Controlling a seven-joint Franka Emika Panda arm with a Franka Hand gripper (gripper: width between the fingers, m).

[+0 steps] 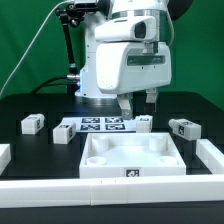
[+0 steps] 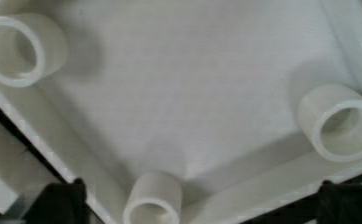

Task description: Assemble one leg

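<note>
Several legs, small white blocks with marker tags, lie on the black table: one at the exterior view's far left, one beside it, one behind the tray and one at the right. The large white square tray-like piece sits at the front centre. My gripper hangs open and empty just above the tray's far edge, touching no leg. In the wrist view the tray's inside fills the picture with three round corner sockets, and my gripper stands open with its dark fingertips wide apart over it.
The marker board lies flat behind the tray, between the legs. A white rim runs along the table's front and up the right side. The arm's base stands behind the marker board.
</note>
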